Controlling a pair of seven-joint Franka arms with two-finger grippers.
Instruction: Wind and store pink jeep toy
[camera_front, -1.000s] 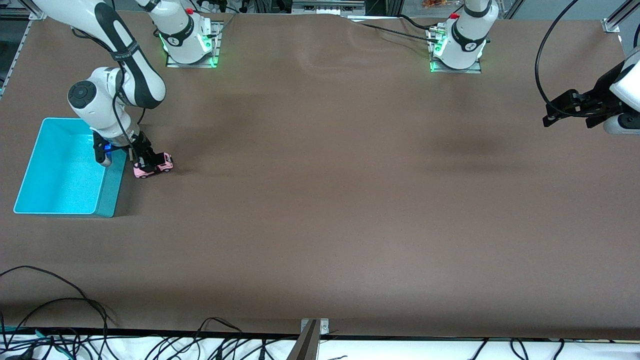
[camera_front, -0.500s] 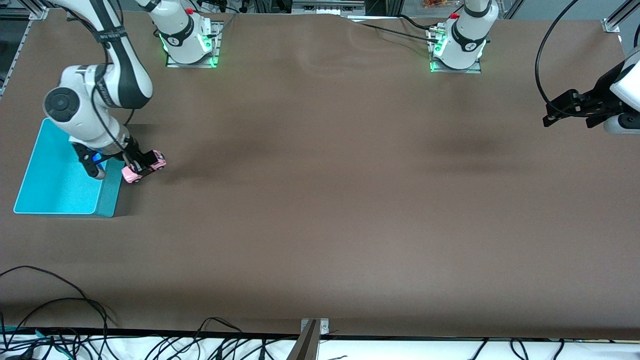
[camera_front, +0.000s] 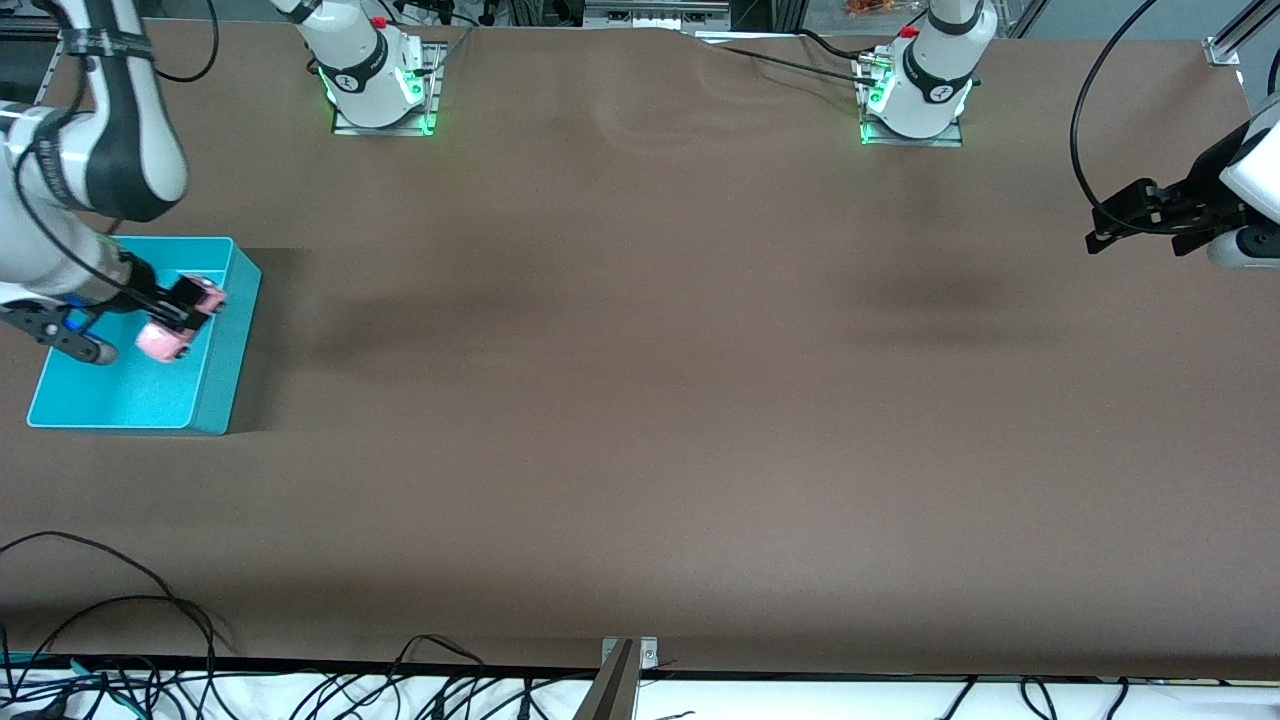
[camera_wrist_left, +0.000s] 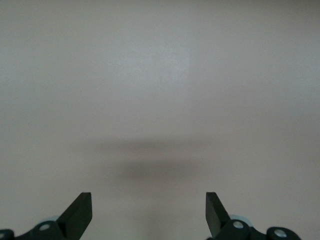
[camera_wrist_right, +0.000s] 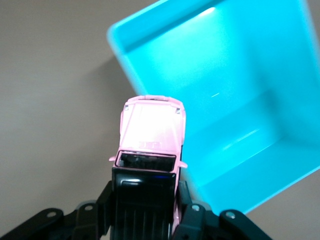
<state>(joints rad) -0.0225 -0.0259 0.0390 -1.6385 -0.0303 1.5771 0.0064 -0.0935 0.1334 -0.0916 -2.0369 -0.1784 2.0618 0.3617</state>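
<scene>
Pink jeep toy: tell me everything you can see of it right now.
The pink jeep toy is a tiny boxy car, seemingly plastic, with a glossy pale pink hood and a black roof. The right claw is shut on its sides at the roof end, holding it in the air over the turquoise bin. Nothing else touches it.

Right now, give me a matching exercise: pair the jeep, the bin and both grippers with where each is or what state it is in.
1. pink jeep toy
2. turquoise bin
3. left gripper
4. right gripper

a. open, over bare table at the left arm's end
b. shut on the toy
c. held in the air over the bin
d. on the table at the right arm's end

Pairs: 1-c, 2-d, 3-a, 4-b
</scene>
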